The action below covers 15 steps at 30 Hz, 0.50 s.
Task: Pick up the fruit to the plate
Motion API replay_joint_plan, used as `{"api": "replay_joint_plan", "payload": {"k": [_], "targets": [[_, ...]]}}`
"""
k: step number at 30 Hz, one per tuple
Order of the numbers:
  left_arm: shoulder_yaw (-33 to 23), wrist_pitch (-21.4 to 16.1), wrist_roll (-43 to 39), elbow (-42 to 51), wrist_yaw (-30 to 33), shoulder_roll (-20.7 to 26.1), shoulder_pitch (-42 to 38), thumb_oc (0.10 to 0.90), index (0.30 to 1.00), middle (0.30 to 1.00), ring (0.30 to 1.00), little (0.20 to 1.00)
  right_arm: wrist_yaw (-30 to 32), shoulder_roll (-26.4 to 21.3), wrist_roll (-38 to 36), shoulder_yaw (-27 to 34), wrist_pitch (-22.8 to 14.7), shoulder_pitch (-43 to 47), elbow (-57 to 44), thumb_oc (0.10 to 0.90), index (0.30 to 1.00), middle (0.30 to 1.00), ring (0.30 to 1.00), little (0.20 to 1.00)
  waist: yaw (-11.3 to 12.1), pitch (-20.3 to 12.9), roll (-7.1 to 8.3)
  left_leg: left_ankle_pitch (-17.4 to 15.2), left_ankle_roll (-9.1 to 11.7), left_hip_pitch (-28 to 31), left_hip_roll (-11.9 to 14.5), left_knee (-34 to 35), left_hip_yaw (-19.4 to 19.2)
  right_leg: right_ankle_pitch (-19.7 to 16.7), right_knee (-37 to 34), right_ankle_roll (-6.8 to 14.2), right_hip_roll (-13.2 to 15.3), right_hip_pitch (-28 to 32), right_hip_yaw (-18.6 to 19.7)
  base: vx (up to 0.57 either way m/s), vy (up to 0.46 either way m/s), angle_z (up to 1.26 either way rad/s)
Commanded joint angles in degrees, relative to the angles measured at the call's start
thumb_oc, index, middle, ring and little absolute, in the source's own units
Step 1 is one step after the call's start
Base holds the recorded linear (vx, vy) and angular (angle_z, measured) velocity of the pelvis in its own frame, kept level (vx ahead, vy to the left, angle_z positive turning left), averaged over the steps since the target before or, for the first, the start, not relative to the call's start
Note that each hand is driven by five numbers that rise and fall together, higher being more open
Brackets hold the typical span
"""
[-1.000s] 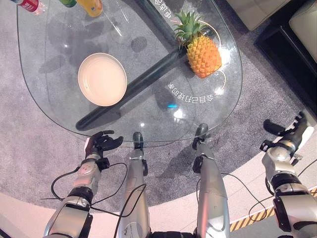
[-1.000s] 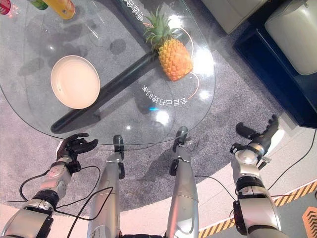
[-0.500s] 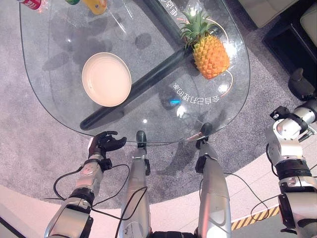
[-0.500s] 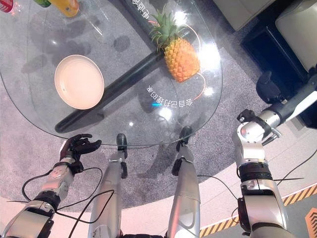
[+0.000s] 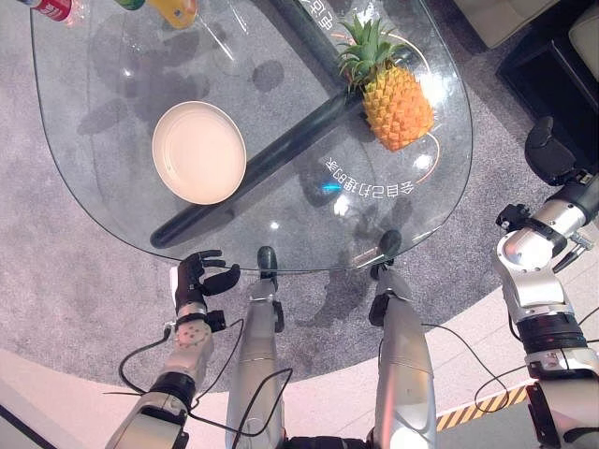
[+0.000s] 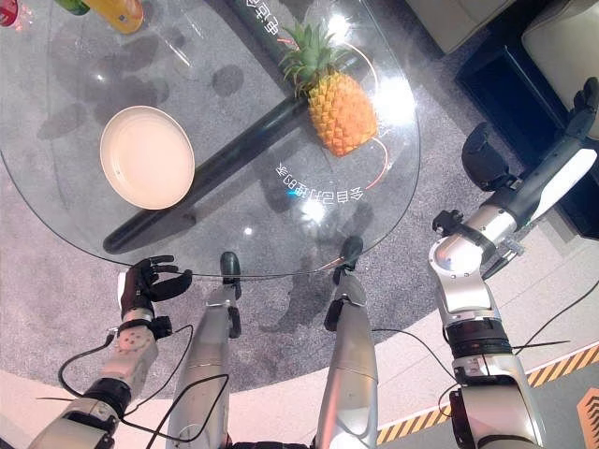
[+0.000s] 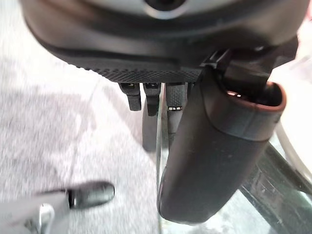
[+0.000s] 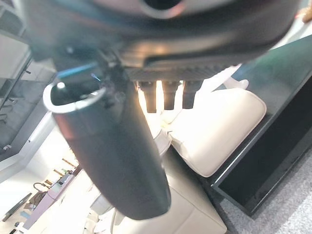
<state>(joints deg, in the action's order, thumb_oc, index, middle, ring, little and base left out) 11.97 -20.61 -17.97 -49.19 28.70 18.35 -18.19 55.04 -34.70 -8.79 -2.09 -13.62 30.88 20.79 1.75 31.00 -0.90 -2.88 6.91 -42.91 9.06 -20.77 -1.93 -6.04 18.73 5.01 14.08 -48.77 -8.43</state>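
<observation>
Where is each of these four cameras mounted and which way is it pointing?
Left eye view: on the head, looking down at the glass table, plate and pineapple; both arms show.
Right eye view: same head, same scene; right hand raised off to the side.
Left wrist view: along the left hand, toward the table's edge.
Right wrist view: along the right hand, toward a cream cushion.
Both eye views share the table.

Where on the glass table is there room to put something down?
Bare glass lies between the plate and the pineapple, and along the near edge. The far corner is crowded with bottles.
</observation>
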Motion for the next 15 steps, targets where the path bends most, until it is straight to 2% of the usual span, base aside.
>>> {"api": "replay_joint_plan", "payload": {"k": [1, 6, 15], "targets": [[-5.44, -5.46, 5.76, 4.33, 9.24, 3.59, 3.11, 0.800, 0.900, 0.900, 0.900, 0.900, 5.17, -2.62, 4.67, 4.93, -2.58, -2.20, -7.83, 0.800, 0.900, 0.900, 0.900, 0.900, 0.48, -1.21, -1.30, 5.24, 0.41, -0.70, 1.57, 4.15, 3.64, 3.48, 4.40, 5.57, 6.10, 1.49, 1.05, 0.00, -0.041, 0.12], [-5.49, -5.08, 7.09, 4.87, 11.58, 2.86, 3.44, 0.800, 0.900, 0.900, 0.900, 0.900, 5.23, -2.49, 5.06, 4.94, -2.15, -1.98, -8.04, 0.800, 0.900, 0.900, 0.900, 0.900, 0.67, -1.21, -1.48, 5.29, 0.34, -0.27, 1.51, 4.41, 3.52, 3.56, 4.45, 5.52, 6.28, 1.78, 0.87, 0.00, -0.007, 0.06], [-5.76, -3.81, 3.36, 3.54, 10.66, 1.91, 5.16, 0.800, 0.900, 0.900, 0.900, 0.900, 5.40, -2.75, 5.61, 5.75, -1.82, -2.53, -9.04, 0.800, 0.900, 0.900, 0.900, 0.900, 0.81, -1.21, -1.90, 5.46, 0.30, 0.33, 1.52, 4.67, 3.32, 3.43, 4.54, 5.59, 6.66, 2.02, 0.71, 0.00, 0.001, 0.02]]}}
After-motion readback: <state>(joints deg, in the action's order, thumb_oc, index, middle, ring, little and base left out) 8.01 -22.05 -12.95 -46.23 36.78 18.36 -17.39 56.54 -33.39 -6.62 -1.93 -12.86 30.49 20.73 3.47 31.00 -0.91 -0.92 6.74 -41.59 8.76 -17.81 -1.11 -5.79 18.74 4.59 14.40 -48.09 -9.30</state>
